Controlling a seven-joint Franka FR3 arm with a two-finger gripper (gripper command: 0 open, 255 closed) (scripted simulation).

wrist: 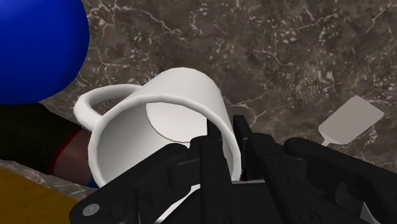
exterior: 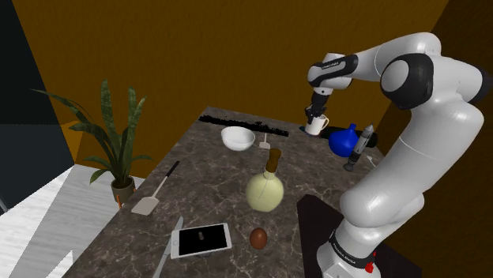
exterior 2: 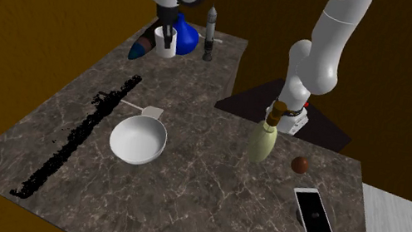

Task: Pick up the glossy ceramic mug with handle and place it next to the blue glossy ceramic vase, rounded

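Note:
A white mug with a handle hangs tilted in my black gripper near the table's far corner. In the wrist view the two fingers clasp the mug's rim wall, one inside and one outside, with the handle turned away from them. The round blue vase stands just to the right of the mug in the shoulder view. In the second exterior view the mug sits at the left side of the vase, under the gripper. Whether the mug's base touches the table I cannot tell.
On the dark marble table are a white bowl, a pale corked bottle, a phone, a brown egg-shaped thing, a spatula and a grey bottle beside the vase. A plant stands on the floor.

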